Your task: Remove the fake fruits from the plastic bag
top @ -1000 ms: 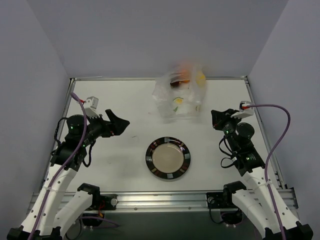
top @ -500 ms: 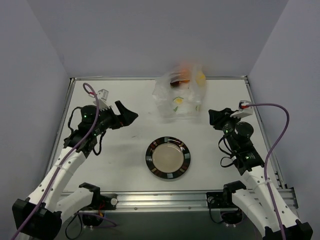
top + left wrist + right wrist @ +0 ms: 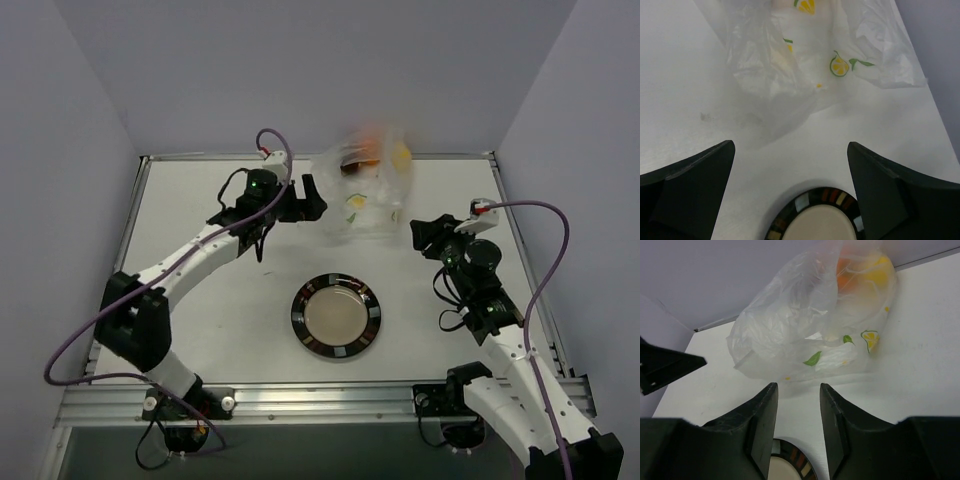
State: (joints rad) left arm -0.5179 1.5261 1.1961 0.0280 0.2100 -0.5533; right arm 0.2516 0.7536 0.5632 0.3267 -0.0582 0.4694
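Lowest in the overhead frame, just below centre, the round beige plate (image 3: 336,318) with a black patterned rim lies on the white table (image 3: 240,335). Above it and right of centre, the right fingers (image 3: 419,232) point toward the upper left. The right wrist view shows them parted by a narrow gap, with nothing between them and only bare table and the plate's edge beneath.

Higher up, left of centre, the left fingers (image 3: 312,198) reach the left side of the large crinkled transparent plastic bag (image 3: 362,200), which carries yellow and green printed marks. From above I cannot tell whether they touch it. In the left wrist view they are spread wide and hold nothing, and the bag's crumpled plastic fills the upper half of that frame, apart from the tips.

The bag sits at top centre, against the table's far edge. The three small glossy fake fruits (image 3: 865,270) are inside it at its far end. The orange fruit (image 3: 371,146) is uppermost, the yellow fruit (image 3: 401,153) is to its right, and the dark red fruit (image 3: 354,166) is just below and left.
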